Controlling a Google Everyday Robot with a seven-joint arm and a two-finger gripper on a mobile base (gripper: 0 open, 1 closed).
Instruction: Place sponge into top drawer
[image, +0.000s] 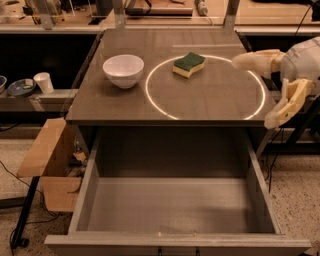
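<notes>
Sponge: green side up on worktop, inside the lit ring, long axis slanting toward far right.
Claw: at worktop's right edge, fingers spread, grasping nothing; sponge lies to its left, slightly farther back.
Top drawer: pulled open below.

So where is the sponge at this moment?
In the camera view the sponge lies on the tabletop, back centre, right of the white bowl; the open hand is at the table's right edge, apart from it.
</notes>
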